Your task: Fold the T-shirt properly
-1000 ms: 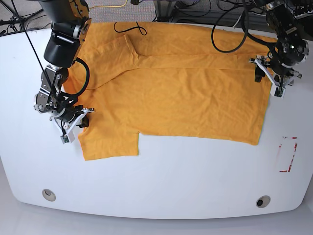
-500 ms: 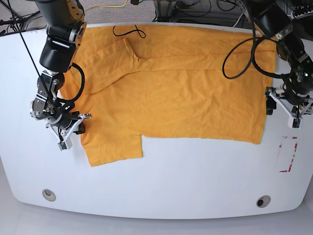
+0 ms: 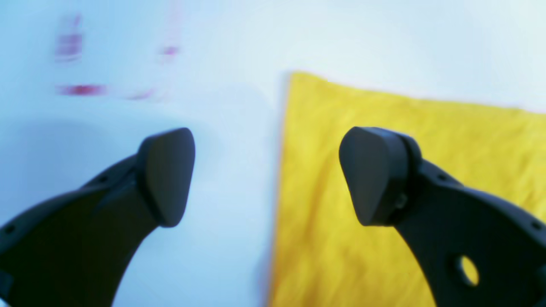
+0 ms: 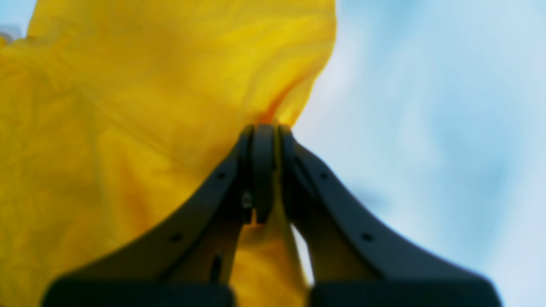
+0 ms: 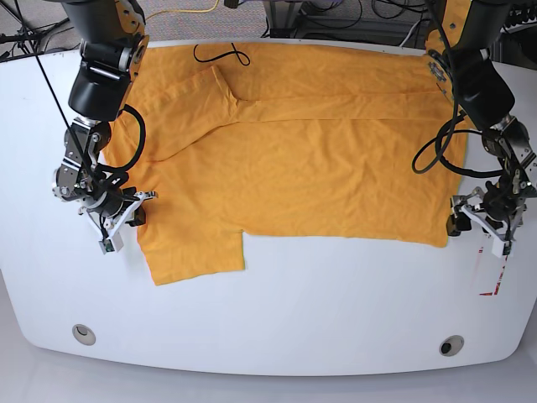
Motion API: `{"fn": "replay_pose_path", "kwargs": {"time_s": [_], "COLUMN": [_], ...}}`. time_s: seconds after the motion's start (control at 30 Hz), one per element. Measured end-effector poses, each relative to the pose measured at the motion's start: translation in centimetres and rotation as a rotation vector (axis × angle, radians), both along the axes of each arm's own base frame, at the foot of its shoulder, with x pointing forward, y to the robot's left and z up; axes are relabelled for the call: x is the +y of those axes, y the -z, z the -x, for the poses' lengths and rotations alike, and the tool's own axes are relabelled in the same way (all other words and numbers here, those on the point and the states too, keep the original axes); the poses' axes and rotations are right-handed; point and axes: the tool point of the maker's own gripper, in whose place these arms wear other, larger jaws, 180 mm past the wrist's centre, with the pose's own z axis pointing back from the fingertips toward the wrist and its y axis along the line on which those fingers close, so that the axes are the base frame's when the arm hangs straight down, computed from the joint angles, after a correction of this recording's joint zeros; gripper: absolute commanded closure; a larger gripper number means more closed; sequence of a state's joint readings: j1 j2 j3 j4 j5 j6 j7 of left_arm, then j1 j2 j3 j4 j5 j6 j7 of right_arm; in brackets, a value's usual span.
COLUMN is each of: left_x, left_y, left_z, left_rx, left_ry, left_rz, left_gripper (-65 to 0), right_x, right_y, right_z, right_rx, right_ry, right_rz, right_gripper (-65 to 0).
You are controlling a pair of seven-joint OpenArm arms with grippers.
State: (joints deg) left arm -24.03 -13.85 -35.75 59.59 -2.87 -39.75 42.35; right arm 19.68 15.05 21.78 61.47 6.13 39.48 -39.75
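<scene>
The orange-yellow T-shirt (image 5: pixel 319 168) lies on the white table (image 5: pixel 277 311) with its far side and far sleeve folded over toward the front, collar to the left, with a thin black squiggle (image 5: pixel 222 52) near the collar. My right gripper (image 5: pixel 123 225) is on the left of the base view, shut on the edge of the near sleeve; the right wrist view shows the fabric (image 4: pixel 128 106) pinched at the gripper's (image 4: pixel 264 132) tips. My left gripper (image 5: pixel 478 228) is open at the shirt's front right corner. In its wrist view the gripper (image 3: pixel 266 175) straddles the hem (image 3: pixel 283 170), one finger over table, one over cloth (image 3: pixel 426 140).
A red-marked label (image 5: pixel 495 267) lies on the table just right of the left gripper and shows blurred in the left wrist view (image 3: pixel 81 89). Two round holes (image 5: pixel 83 333) (image 5: pixel 451 345) sit near the front edge. Cables (image 5: pixel 336 13) run behind the table.
My left gripper has travelled along the shirt's right hem from the back to the front corner, its jaws now wide. The right gripper kept its hold and shifted the sleeve slightly.
</scene>
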Motion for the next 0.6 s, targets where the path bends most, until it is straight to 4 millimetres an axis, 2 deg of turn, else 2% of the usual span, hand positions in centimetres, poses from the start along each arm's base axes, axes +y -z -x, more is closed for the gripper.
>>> {"fn": "replay_pose_path", "kwargs": {"time_s": [0.07,0.17,0.33,0.6], "left_x": [-1.1,-2.3,-2.0,-3.2], "left_y": [1.4,2.3,3.0,3.8], "left_z": [-0.2,-0.8,-2.0,-2.9], "left_rx": [0.039,0.041,0.011,0.017], "left_ry": [0.023,0.044,-0.02,-0.002], "left_rz": [0.028,0.075,0.131,0.175], "left_gripper": [-52.4,-52.4,-52.4,-52.4], "right_x": [0.0,0.0,-0.1,0.1], "right_y": [0.0,0.0,-0.2,-0.1], "right_z": [0.0,0.0,-0.2,-0.2], "right_rx": [-0.005,-0.007,-0.016,-0.016], "right_ry": [0.001,0.001,0.005,0.003], "right_rz": [-0.002,-0.003,-0.006,-0.008], "right_gripper": [0.0,0.0,0.0,0.0]}}
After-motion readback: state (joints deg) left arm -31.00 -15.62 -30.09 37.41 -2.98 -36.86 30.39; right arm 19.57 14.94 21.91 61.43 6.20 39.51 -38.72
